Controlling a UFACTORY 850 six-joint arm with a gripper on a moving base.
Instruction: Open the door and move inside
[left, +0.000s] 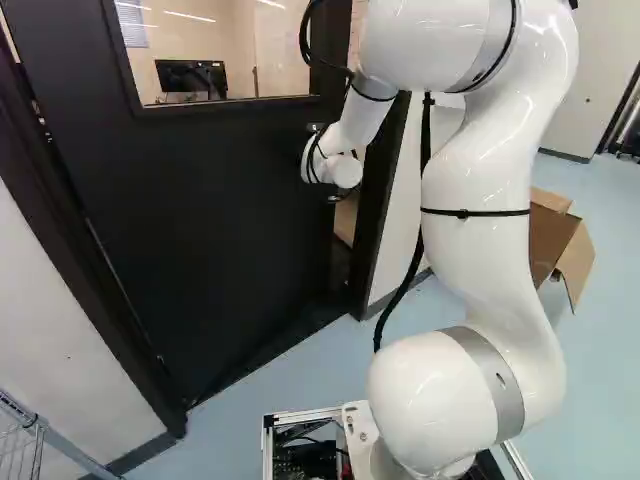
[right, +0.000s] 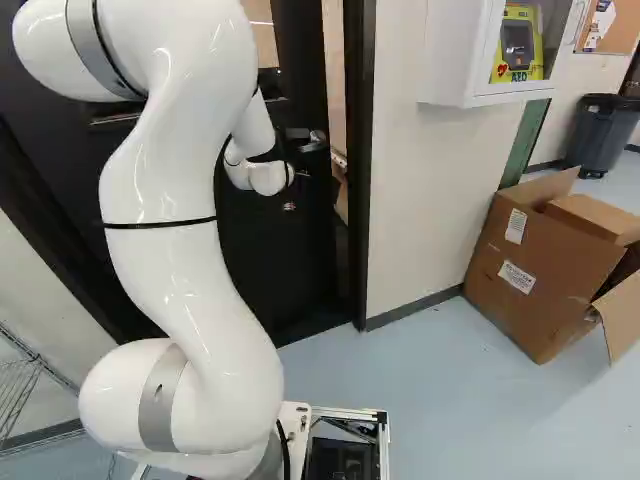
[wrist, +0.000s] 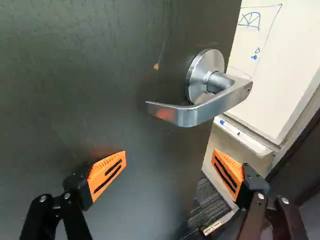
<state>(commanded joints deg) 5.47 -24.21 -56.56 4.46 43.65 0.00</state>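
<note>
Taking twelve o'clock as straight ahead of the base, the dark door (left: 215, 230) stands at about eleven, and it is ajar: past its free edge the wrist view shows a whiteboard (wrist: 287, 45) and a strip of dark floor (wrist: 200, 205) in the room beyond. So the unlatching looks done, and the opening itself only begun; the gap beside the jamb (left: 378, 220) is narrow, too tight, I'd judge, for the base (right: 350, 412) to pass. The lever handle (wrist: 197, 114) sits near that free edge, at roughly half past eleven from the base, and seems level rather than pressed down. The arm (left: 480, 210) reaches forward to it, and the gripper (wrist: 169, 156) has its orange-padded fingers apart with nothing clamped between them; the handle lies a little ahead of them, not in their grasp. Whether any part of the gripper touches the door, I cannot tell. The door appears to swing away from the robot on hinges at about ten o'clock, so what is left is probably a push on the panel near the free edge, widening the gap, then driving through. The inside of the room is yet to be entered. A finger could catch on the lever or jamb during that push. The open carton (right: 535, 275) at about two o'clock looks well off the route.
</note>
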